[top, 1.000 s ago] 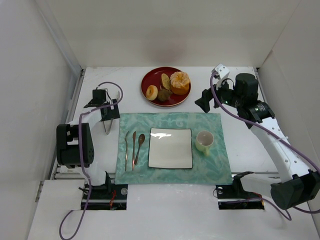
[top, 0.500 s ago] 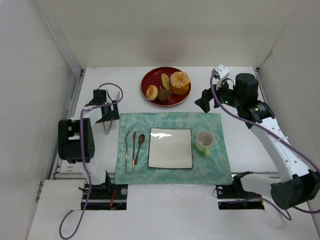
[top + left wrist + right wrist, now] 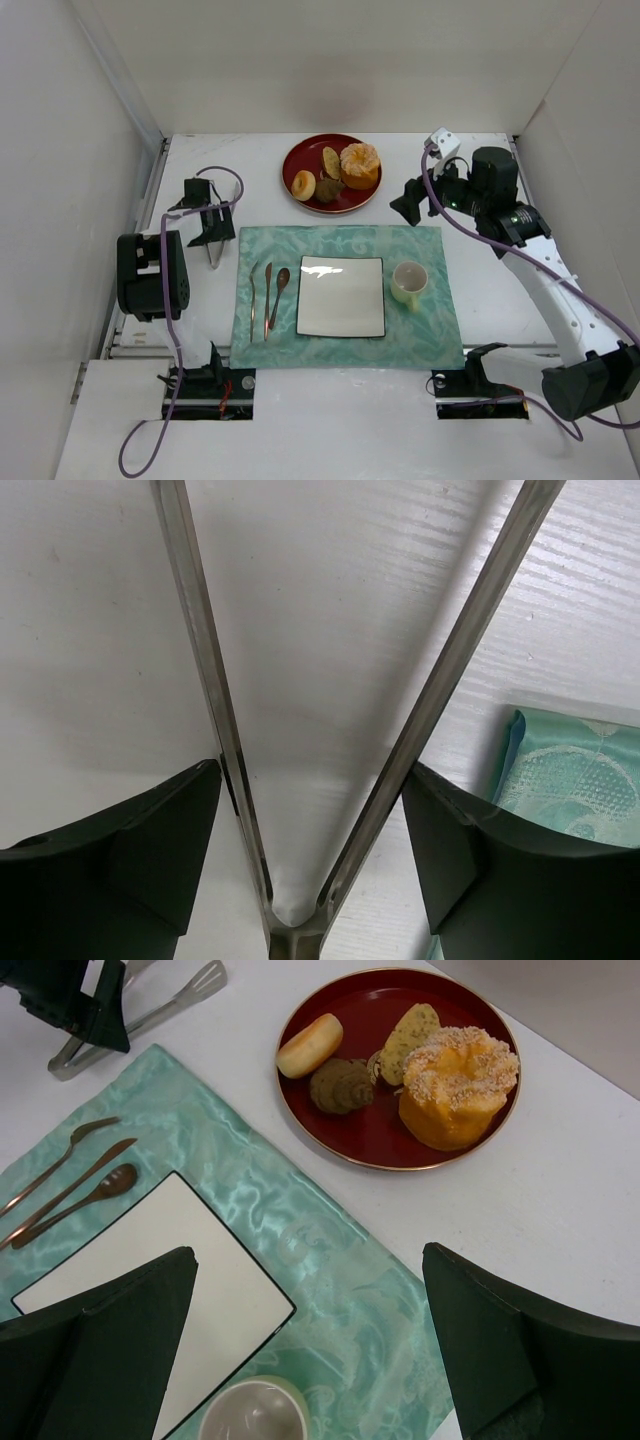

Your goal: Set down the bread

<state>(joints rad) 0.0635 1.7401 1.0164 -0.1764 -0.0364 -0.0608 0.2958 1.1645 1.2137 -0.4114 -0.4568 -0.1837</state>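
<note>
Bread (image 3: 411, 1029) on red plate (image 3: 385, 1135), between small round bun (image 3: 309, 1045) and large orange bun (image 3: 458, 1080), beside dark lump (image 3: 340, 1085). Left gripper (image 3: 312, 772) low over tongs (image 3: 205, 660) on table (image 3: 100, 630), fingers against both tong arms. Right gripper (image 3: 309, 1253) above mat (image 3: 330, 1230), spread wide, holding nothing.
</note>
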